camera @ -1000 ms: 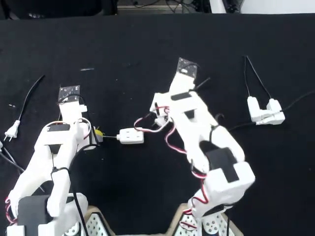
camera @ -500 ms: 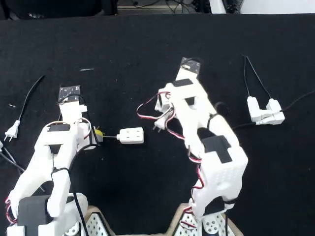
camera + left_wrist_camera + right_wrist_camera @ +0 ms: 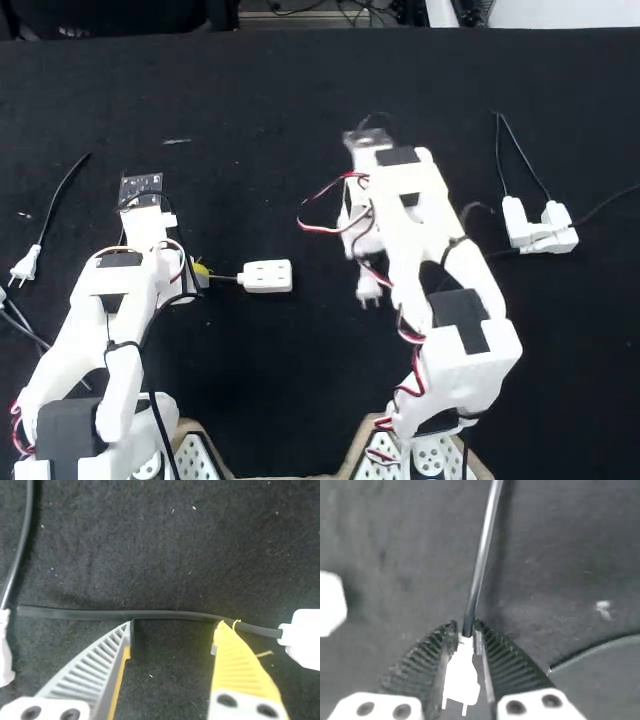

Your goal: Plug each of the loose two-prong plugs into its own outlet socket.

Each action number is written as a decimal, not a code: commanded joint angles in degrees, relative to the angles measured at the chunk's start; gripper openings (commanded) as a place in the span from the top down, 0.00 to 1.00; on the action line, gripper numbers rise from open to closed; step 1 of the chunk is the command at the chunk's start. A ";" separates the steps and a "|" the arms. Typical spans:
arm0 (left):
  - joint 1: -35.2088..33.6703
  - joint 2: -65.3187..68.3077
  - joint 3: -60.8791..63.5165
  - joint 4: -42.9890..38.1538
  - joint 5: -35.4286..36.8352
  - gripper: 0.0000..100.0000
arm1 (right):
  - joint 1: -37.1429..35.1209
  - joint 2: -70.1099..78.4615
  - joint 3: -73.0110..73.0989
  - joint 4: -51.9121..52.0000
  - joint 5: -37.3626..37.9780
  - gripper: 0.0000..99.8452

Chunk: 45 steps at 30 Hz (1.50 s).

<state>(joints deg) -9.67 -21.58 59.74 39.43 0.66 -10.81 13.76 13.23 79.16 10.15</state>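
The right pincer (image 3: pixel 465 627) is clamped tight on 1 white two-prong plug (image 3: pixel 461 675), whose black cord (image 3: pixel 482 555) runs out past the fingertips. The left pincer (image 3: pixel 172 627) gapes wide and grips nothing. A black cable (image 3: pixel 150 614) crosses just off its tips, and the white outlet socket (image 3: pixel 306 639) sits beside its yellow finger.

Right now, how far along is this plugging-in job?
Probably done: the socket block at the right seems already filled, though I cannot be sure. In hand: the right pincer grips a white plug; the open left pincer sits by the cord of the small socket. Still to do: seating that plug, then the loose plug at the left edge.
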 commanded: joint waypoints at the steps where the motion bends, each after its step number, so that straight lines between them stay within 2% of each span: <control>1: -0.57 -1.58 -0.66 -0.88 0.53 0.74 | -3.43 -4.18 4.97 -0.62 12.48 0.99; 6: -0.57 -1.58 -0.66 -0.88 0.53 0.74 | -0.35 -13.67 22.99 -22.59 13.27 0.99; 9: -0.57 -1.58 -0.75 -0.88 0.53 0.74 | -0.44 -23.08 33.63 -29.98 13.27 0.99; 11: -0.31 -1.58 -0.84 -0.88 0.53 0.74 | -0.79 -28.18 36.88 -29.63 13.19 0.97; 16: -0.04 -1.58 -0.84 -0.88 0.53 0.74 | -0.97 -33.45 37.32 -20.84 13.19 0.80; 18: -0.04 -1.58 -0.84 -0.88 0.53 0.74 | -0.97 -33.54 36.44 -18.99 13.19 0.77; 23: -0.40 -1.58 -0.84 -0.88 0.53 0.74 | -0.97 -33.54 36.35 -18.37 12.75 0.80; 30: -0.40 -1.58 -0.84 -0.88 0.53 0.74 | -1.05 -33.54 37.67 -18.99 12.75 0.81; 37: -0.48 -1.58 -0.75 -0.88 0.53 0.74 | -2.99 -33.54 44.97 -30.68 13.10 0.81; 45: -0.57 -1.58 -0.66 -0.88 0.53 0.74 | -2.99 -33.45 46.11 -31.65 13.19 0.81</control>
<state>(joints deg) -9.67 -21.58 59.74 39.43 0.66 -12.66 -17.27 59.47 48.84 22.81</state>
